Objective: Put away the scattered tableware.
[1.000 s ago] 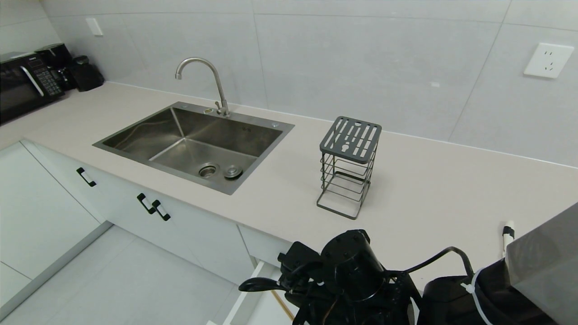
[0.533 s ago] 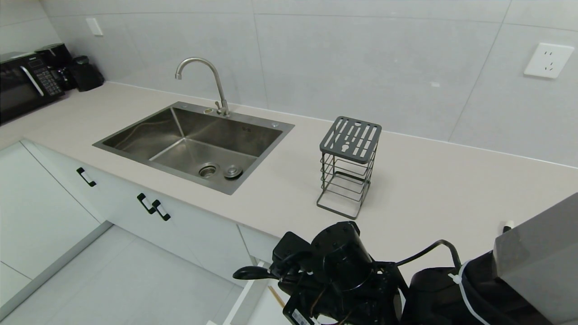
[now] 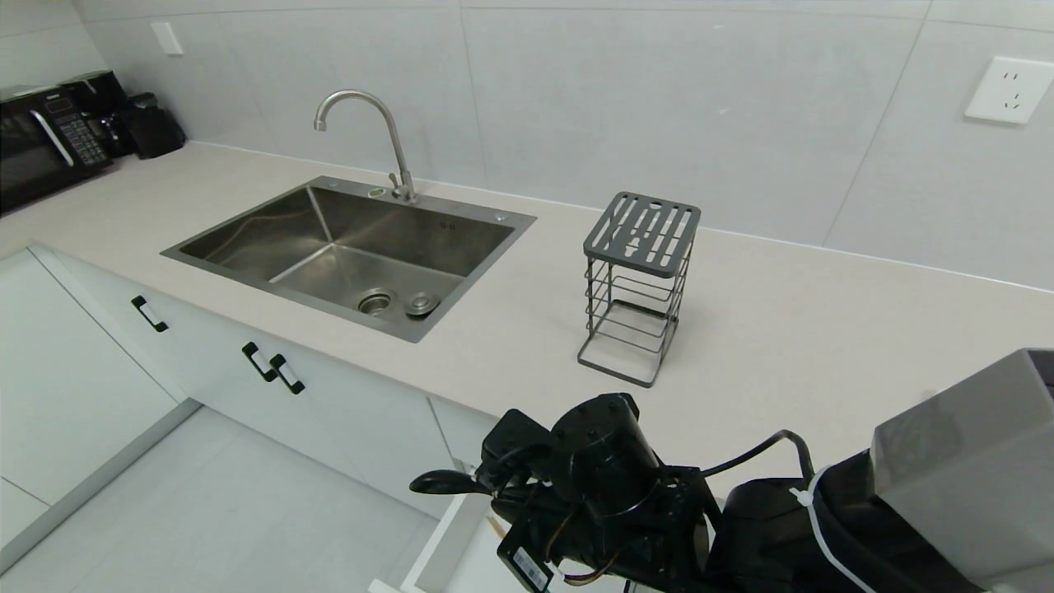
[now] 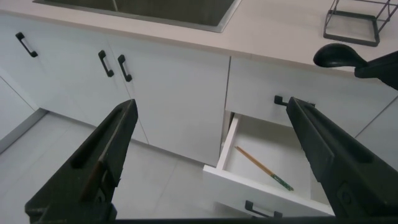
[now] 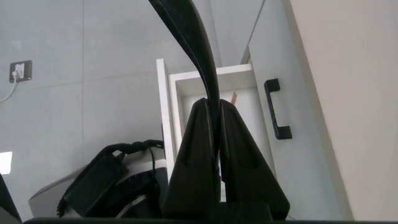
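Note:
My right gripper (image 3: 504,487) is shut on the handle of a black spoon (image 3: 443,482), held above the open white drawer (image 3: 438,550) under the counter's front edge. In the right wrist view the spoon's handle (image 5: 189,43) rises from between the shut fingers (image 5: 202,149), with the drawer (image 5: 166,106) below. A wooden chopstick (image 4: 262,167) lies inside the drawer (image 4: 226,163). My left gripper (image 4: 210,109) is open and holds nothing, out in front of the cabinets, facing the drawer. The spoon's bowl (image 4: 337,56) shows above the drawer there.
On the counter stands a dark wire rack (image 3: 638,296). The steel sink (image 3: 247,273) with its faucet (image 3: 362,107) lies to the left, a black microwave (image 3: 45,140) at the far left. Cabinet doors with black handles (image 3: 265,366) run below the counter.
My right gripper has carried the spoon a little up and to the left. The head camera has shifted slightly as well.

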